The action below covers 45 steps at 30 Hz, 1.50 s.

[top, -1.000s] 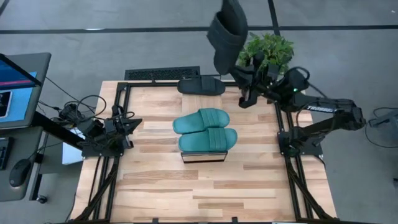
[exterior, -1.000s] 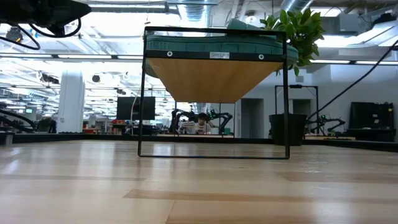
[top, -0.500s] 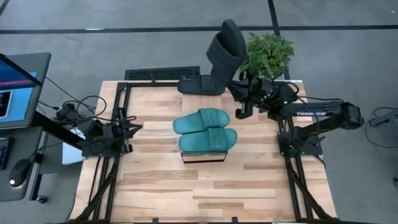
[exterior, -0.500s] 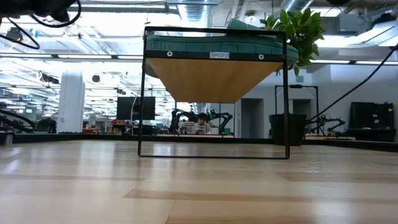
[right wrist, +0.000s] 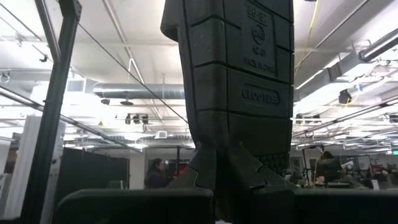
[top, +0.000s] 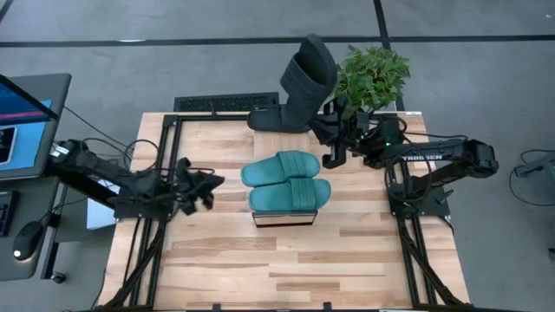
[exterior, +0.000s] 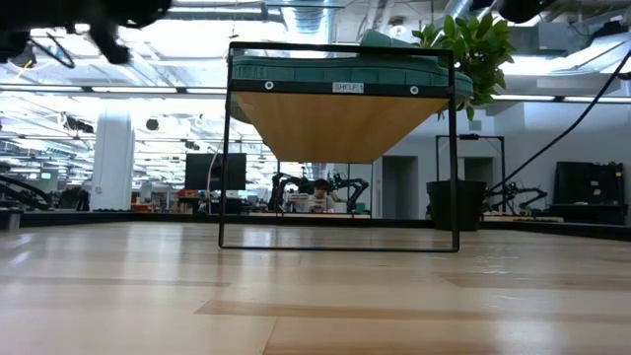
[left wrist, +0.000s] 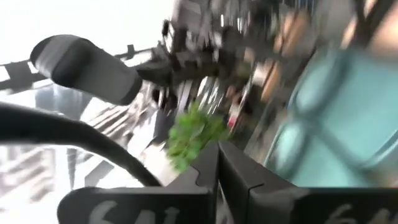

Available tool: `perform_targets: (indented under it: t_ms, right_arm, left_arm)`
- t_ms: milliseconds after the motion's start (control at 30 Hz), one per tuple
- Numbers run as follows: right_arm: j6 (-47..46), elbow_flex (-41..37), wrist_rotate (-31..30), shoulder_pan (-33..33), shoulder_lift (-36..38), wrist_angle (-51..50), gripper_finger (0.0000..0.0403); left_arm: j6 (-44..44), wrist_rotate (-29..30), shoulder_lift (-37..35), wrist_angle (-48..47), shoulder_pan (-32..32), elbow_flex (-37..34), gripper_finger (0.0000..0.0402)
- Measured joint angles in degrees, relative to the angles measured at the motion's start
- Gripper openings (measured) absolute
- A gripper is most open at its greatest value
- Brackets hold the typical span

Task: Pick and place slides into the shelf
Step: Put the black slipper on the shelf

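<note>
black rubber up in the air: my right gripper [top: 327, 130] is pinched on a black slide [top: 305, 74], standing it on end above the far edge of the surface [top: 303, 260], beside the plant [top: 375, 69]. a second ago it hung higher and farther out; now i've swung it in and down toward the shelf [top: 282, 217]. the other black slide [top: 269, 120] lies flat at the far edge. two teal slides [top: 286, 180] already sit side by side on top of the shelf in mid-surface. meanwhile my left gripper [top: 206, 186], fingers pressed together and empty, has reached out from its rest toward the teal pair. so i reckon half the job is done, and this black one needs tipping flat before it goes in.
</note>
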<state>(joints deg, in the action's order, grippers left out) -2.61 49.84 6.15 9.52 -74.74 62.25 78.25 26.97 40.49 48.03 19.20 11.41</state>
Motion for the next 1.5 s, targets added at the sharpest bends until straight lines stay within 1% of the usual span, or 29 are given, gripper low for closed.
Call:
perform_targets:
  t_ms: [100,200,400,567,633,667,800,867,967,1133,1267,1333,1400,1500]
  right_arm:
    - [0.0,0.0,0.0,0.0,0.0,0.0,0.0001]
    - [0.0,0.0,0.0,0.0,0.0,-0.1,0.0001]
    - [0.0,0.0,0.0,-0.7,0.0,-0.4,0.0001]
    - [0.0,0.0,0.2,-1.7,0.0,-0.4,0.0001]
    - [0.0,0.0,0.3,-1.8,0.0,-0.3,0.0001]
    - [0.0,0.0,0.3,-1.8,0.0,-0.3,0.0001]
    - [0.0,0.0,0.2,-1.9,0.0,-0.1,0.0001]
    - [0.0,0.0,0.3,-2.0,0.0,0.0,0.0001]
    - [0.0,0.0,1.1,-2.1,0.0,0.4,0.0001]
    - [0.0,0.0,1.5,-2.0,0.0,0.5,0.0001]
    - [0.0,0.0,1.5,-2.0,0.0,0.6,0.0001]
    - [0.0,0.0,1.5,-2.0,0.0,0.6,0.0001]
    - [0.0,0.0,1.6,-2.0,0.0,0.6,0.0001]
    - [0.0,0.0,1.6,-2.0,0.0,0.6,0.0001]
  left_arm:
    - [9.0,3.5,7.5,4.9,-1.9,3.6,0.0]
    - [16.1,3.7,13.1,7.1,-3.3,7.8,0.0]
    - [21.9,1.1,20.3,6.6,-7.1,17.5,0.0]
    - [29.9,-5.2,24.1,5.6,-10.7,24.7,0.0]
    - [30.2,-6.6,25.1,2.9,-11.9,27.6,0.0]
    - [29.0,-6.8,25.6,1.6,-12.4,29.0,0.0]
    - [19.6,-6.9,27.1,-4.9,-14.3,34.7,0.0]
    - [18.2,-7.0,27.7,-7.9,-14.7,37.0,0.0]
    - [17.1,-6.9,29.1,-8.6,-15.3,39.7,0.0006]
    - [17.6,-5.8,32.3,-8.5,-16.5,43.0,0.0041]
    - [20.1,-5.2,35.3,-8.0,-17.2,44.2,0.0085]
    - [22.2,-6.0,36.5,-7.0,-17.6,44.2,0.0108]
    - [23.9,-6.7,37.7,-5.5,-17.7,44.2,0.0129]
    - [26.9,-7.2,39.1,-0.3,-17.7,44.2,0.0157]
